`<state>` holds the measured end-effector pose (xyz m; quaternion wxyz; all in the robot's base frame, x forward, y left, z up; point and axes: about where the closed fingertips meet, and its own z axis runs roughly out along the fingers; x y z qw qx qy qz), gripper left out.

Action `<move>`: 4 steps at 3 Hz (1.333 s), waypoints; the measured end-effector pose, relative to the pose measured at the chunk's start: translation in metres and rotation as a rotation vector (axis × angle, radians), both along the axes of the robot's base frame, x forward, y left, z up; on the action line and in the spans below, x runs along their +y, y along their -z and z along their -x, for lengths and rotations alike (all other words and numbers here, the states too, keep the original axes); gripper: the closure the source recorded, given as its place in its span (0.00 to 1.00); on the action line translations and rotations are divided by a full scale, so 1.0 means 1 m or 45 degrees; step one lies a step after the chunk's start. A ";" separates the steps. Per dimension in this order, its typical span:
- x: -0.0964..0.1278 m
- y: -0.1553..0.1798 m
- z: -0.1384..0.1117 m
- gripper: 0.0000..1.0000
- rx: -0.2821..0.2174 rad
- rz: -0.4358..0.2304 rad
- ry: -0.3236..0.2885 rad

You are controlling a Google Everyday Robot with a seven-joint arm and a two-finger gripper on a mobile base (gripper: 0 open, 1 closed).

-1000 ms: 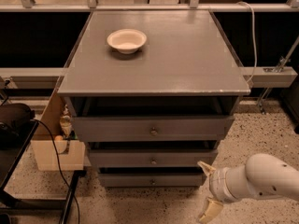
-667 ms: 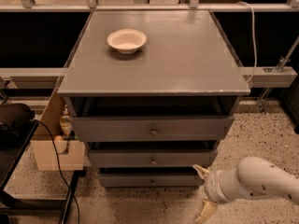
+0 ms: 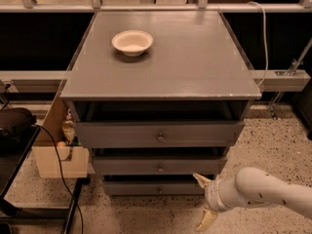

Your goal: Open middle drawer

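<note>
Grey-painted wood, the flat-fronted middle drawer [image 3: 122, 165], second of three below the tabletop [image 3: 195, 57], looks shut, its small round metal knob [image 3: 160, 168] untouched, while the cream two-finger gripper [image 3: 201, 201] hovers low at its right, jaws wide apart, empty.

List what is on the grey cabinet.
A white bowl sits on the cabinet top, back left; the spot beneath it is hidden. The gripper hangs open, below right of the middle drawer.
</note>
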<state>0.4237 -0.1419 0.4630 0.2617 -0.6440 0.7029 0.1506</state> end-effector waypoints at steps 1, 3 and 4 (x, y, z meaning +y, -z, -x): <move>0.016 0.027 -0.015 0.00 -0.089 0.024 -0.059; 0.024 0.053 -0.042 0.00 -0.230 0.117 -0.069; 0.020 0.054 -0.062 0.00 -0.290 0.167 -0.036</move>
